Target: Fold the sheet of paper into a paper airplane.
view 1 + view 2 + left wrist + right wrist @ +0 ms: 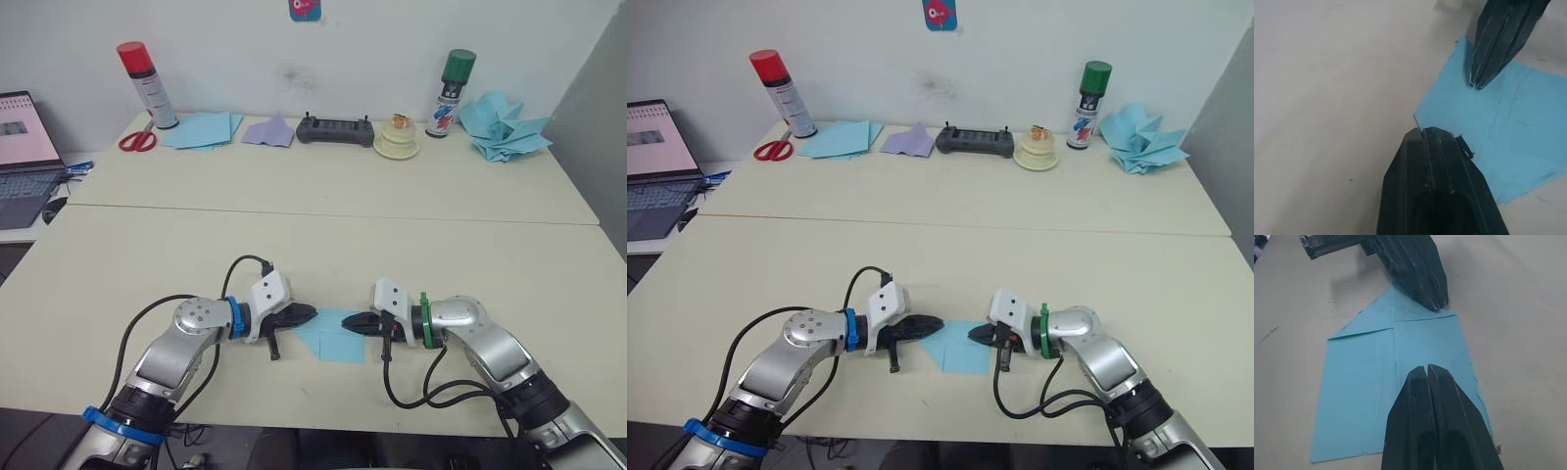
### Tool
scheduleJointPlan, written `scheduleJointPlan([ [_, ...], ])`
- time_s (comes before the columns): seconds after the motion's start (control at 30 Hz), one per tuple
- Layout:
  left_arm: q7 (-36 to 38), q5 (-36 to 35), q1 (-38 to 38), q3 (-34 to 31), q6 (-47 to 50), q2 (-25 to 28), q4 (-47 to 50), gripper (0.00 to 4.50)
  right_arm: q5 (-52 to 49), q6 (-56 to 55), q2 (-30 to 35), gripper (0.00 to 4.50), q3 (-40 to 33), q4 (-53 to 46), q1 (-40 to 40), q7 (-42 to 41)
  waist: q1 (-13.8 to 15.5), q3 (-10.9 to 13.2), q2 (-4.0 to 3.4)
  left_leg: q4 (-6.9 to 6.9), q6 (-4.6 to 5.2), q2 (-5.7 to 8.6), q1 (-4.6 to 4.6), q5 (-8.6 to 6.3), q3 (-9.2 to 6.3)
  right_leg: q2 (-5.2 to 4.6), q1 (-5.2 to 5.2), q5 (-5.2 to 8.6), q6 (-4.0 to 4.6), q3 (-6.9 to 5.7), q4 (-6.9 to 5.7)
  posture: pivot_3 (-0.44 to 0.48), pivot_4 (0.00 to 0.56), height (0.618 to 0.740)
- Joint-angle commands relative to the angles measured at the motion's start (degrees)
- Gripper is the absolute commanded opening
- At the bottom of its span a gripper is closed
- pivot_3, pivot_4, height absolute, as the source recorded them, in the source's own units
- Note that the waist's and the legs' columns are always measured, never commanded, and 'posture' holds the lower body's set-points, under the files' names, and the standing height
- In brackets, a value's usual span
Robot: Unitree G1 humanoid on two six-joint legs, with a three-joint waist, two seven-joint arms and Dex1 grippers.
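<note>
While the light-blue sheet of paper (1400,377) lies flat on the counter (294,235) with only its two corners folded into a point, both the left gripper (306,314) and right gripper (353,322) press on it, fingers pressed together, leaving most folds undone.

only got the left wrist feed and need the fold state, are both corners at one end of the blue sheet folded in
Observer: Yes. In the right wrist view both corners of the sheet of paper are folded to a centre line, making a pointed end.
Operator: where's my left gripper relative to that point
Observer: The left gripper, shut, rests on the flap beside the point.
Operator: any clutter near the sheet
Observer: The head views show other things only along the table's far edge, such as a lavender dart.
</note>
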State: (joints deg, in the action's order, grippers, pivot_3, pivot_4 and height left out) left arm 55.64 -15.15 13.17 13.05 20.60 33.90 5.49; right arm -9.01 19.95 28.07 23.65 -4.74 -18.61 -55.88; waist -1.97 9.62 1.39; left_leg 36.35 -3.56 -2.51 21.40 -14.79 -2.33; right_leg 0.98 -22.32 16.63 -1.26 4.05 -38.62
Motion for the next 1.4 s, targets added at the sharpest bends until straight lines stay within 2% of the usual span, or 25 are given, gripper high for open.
scheduleJointPlan([
  [0.03, 0.04, -2.97, -0.38, 0.42, 3.60, -2.16, 4.64, 0.00, 1.61, 1.33, 0.41, 0.06, 0.80, 1.49, 1.41, 0.40, 0.00, 0.02, 0.04, 0.00, 0.00, 0.00, 0.06, 0.00, -0.01, 0.00, -0.03, 0.00, 0.00, -0.01, 0.03, 0.000, 0.150, 0.740],
  [0.3, 1.41, 4.85, -4.80, 4.52, -1.88, 2.92, 1.39, 0.00, 1.62, 1.92, 0.59, 0.06, 0.63, 0.55, 2.25, 0.70, -0.18, 0.12, 0.17, -0.07, 0.00, 0.00, 0.02, 0.00, -0.09, 0.00, 0.00, 0.04, 0.05, -0.04, 0.08, 0.000, 0.150, 0.740],
  [0.93, 1.25, 3.26, -10.83, -4.62, -7.54, 9.40, -3.66, 0.00, 1.82, 1.91, 0.77, 0.06, 1.38, 0.28, 2.45, 0.48, -0.87, 0.09, 0.17, -0.36, 0.00, -0.08, -0.40, 0.00, 0.03, 0.01, 0.11, 0.17, 0.26, 0.02, -0.05, 0.000, 0.150, 0.740],
  [1.07, 0.80, -0.57, -9.64, -8.05, -5.85, 7.99, -1.91, 0.00, 1.06, 1.56, 0.60, 0.06, 0.86, 0.09, 2.54, 0.13, -0.98, 0.10, 0.17, -0.37, 0.00, -0.08, -0.41, 0.00, 0.03, 0.01, 0.10, 0.17, 0.26, 0.02, -0.07, 0.000, 0.150, 0.740],
  [1.23, 2.60, -7.85, -8.20, -12.61, 0.27, 9.58, 6.75, 0.00, -7.30, 3.27, -0.45, 0.06, -4.12, -5.88, 3.15, -2.45, -1.12, 0.66, 0.41, -0.36, 0.00, -0.09, -0.32, 0.00, -0.01, 0.01, 0.03, 0.17, 0.26, -0.02, -0.14, 0.000, 0.150, 0.740],
  [1.33, 3.58, -9.37, -8.26, -15.39, 1.07, 11.89, 10.61, 0.00, -14.78, 10.69, -0.68, 0.06, -9.34, -10.84, 2.02, -1.57, -1.09, 0.76, 0.43, -0.26, -0.02, -0.10, 0.38, 0.01, -0.07, 0.01, -0.59, 0.16, 0.25, -0.08, -0.23, 0.000, 0.150, 0.740],
  [1.4, 5.50, -10.62, -9.49, -16.41, 1.58, 13.88, 13.16, 0.54, -18.56, 15.58, 0.21, 0.44, -12.10, -12.86, 0.97, -1.18, -0.92, 0.78, 0.40, -0.23, -0.04, -0.06, 0.80, 0.03, -0.06, 0.00, -1.01, 0.12, 0.24, -0.06, -0.33, 0.000, 0.150, 0.740],
])
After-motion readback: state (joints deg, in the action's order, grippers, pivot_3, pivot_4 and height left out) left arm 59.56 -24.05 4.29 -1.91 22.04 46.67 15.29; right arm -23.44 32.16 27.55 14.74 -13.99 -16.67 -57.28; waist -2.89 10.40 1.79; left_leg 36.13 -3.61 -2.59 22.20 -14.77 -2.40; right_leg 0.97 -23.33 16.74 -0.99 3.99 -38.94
